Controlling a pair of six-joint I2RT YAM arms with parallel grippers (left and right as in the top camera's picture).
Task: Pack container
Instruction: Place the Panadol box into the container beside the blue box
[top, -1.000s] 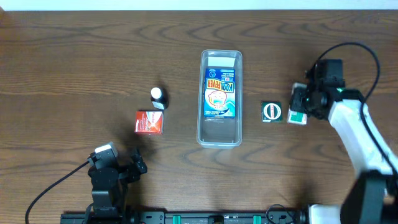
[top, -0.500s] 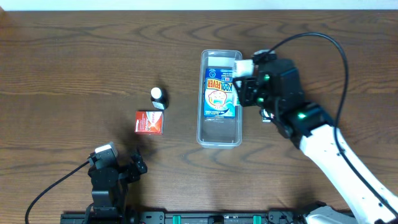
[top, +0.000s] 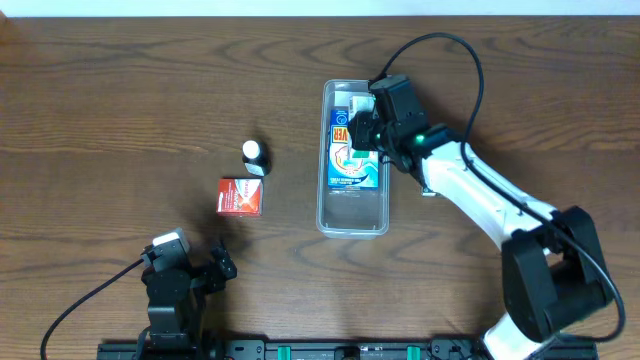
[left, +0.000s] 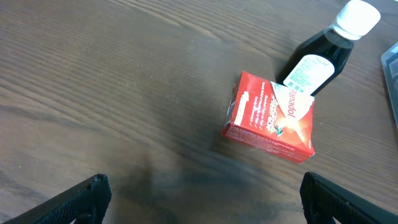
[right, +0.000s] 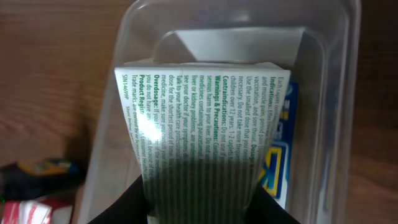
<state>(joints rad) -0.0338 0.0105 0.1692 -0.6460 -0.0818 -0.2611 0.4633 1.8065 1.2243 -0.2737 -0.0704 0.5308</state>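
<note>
The clear plastic container (top: 353, 224) lies lengthwise in the middle of the table, with a blue printed pack (top: 356, 172) flat inside it. My right gripper (top: 362, 118) is over the container's far end, shut on a white box with green print (right: 199, 124). In the right wrist view the box hangs above the container's floor (right: 336, 62), beside the blue pack (right: 283, 158). My left gripper (top: 190, 270) is open and empty near the front left edge, and its fingers (left: 202, 193) frame bare wood.
A red box (top: 240, 196) and a dark bottle with a white cap (top: 255, 157) lie left of the container. Both also show in the left wrist view, the box (left: 272, 117) and the bottle (left: 323, 53). The right arm hides the table just right of the container.
My right gripper carried the white and green box from the right side of the table leftward to over the container's far end. The left arm has not moved.
</note>
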